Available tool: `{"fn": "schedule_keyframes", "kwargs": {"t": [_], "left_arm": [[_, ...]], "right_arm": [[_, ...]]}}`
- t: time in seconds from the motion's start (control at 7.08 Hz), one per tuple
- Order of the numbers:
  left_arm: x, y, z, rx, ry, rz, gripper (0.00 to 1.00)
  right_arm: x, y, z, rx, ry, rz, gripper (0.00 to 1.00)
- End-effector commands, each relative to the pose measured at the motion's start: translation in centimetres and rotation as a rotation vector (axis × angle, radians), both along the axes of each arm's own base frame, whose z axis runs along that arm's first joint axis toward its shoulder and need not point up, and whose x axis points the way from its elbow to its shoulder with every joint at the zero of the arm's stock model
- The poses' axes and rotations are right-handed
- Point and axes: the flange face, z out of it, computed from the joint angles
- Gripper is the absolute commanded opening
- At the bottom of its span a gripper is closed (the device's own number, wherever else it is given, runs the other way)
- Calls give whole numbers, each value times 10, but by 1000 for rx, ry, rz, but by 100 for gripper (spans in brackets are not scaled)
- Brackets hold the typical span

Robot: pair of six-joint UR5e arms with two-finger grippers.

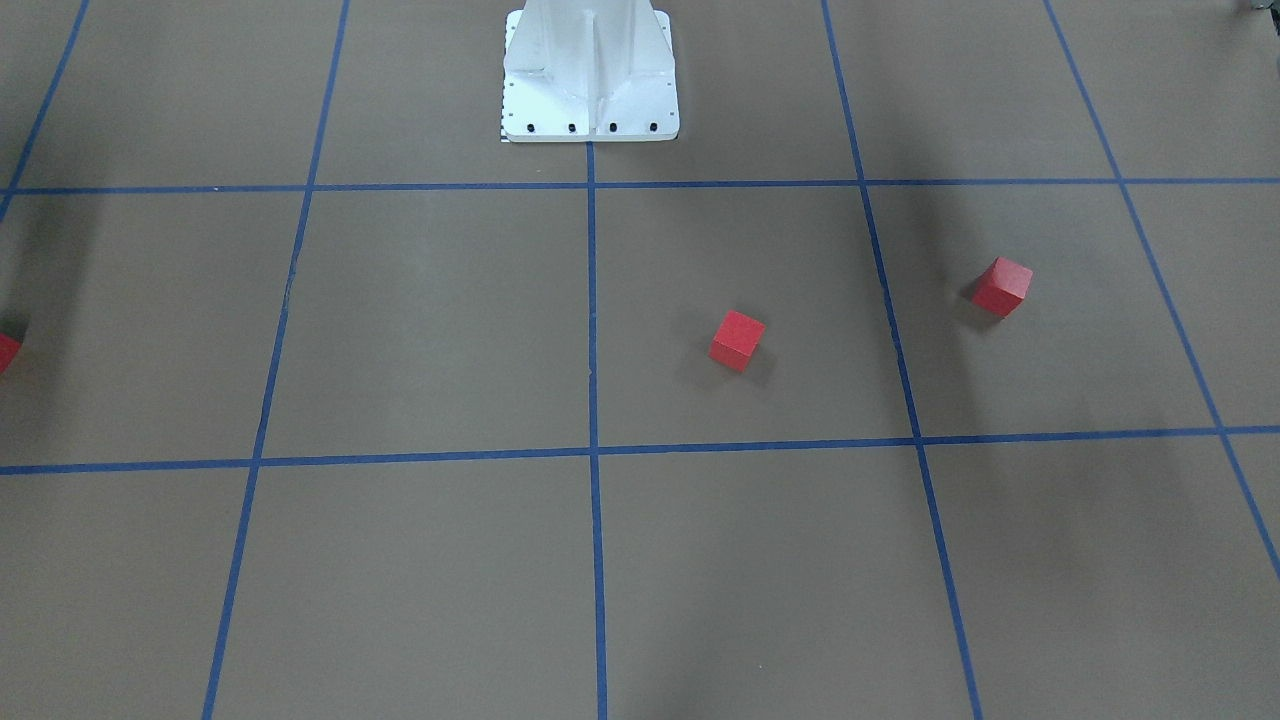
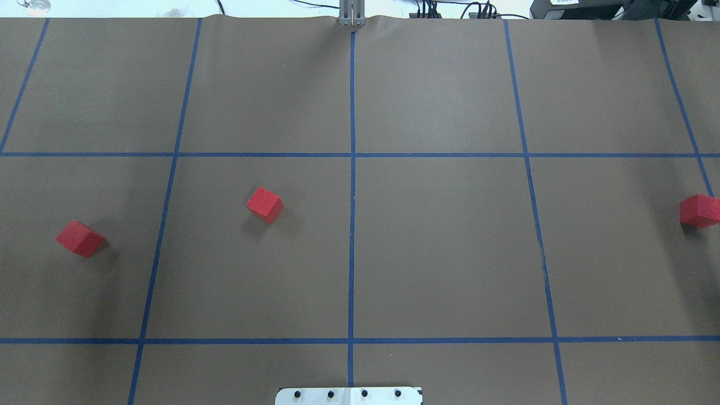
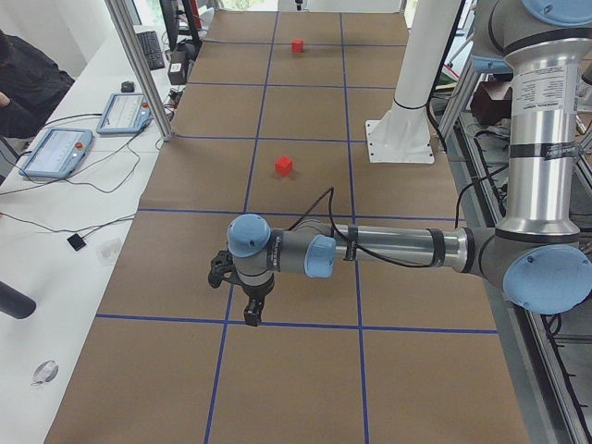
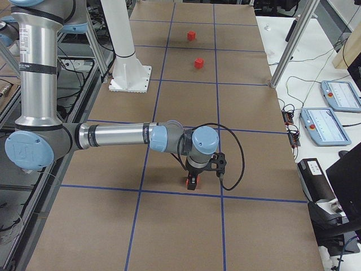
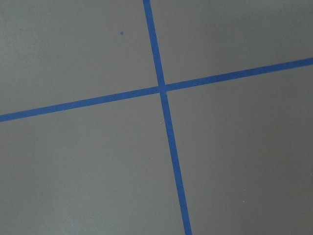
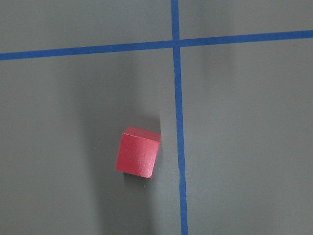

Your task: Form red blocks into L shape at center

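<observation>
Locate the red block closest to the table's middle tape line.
In the overhead view, that red block lies left of the middle line, with a second red block farther left.

No legible text, label, brand or number anywhere in view

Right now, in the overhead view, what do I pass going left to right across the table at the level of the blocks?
far-left red block → second red block → middle blue tape line → far-right red block, at the view's right edge.
</observation>
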Motion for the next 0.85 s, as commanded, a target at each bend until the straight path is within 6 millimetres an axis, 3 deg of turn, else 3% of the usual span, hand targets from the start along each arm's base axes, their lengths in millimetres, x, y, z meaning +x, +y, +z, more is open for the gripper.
{"fn": "schedule_keyframes", "kwargs": {"t": [0.0, 0.42, 0.71], "left_arm": [[-1, 1, -6, 18, 0, 1, 100], [-2, -1, -35, 74, -5, -3, 100], [2, -14, -65, 139, 11, -7, 100]], "right_arm": [[0, 3, 5, 46, 0, 2, 99], [0, 11, 8, 57, -3, 3, 99], [0, 6, -12, 91, -5, 8, 99]]}}
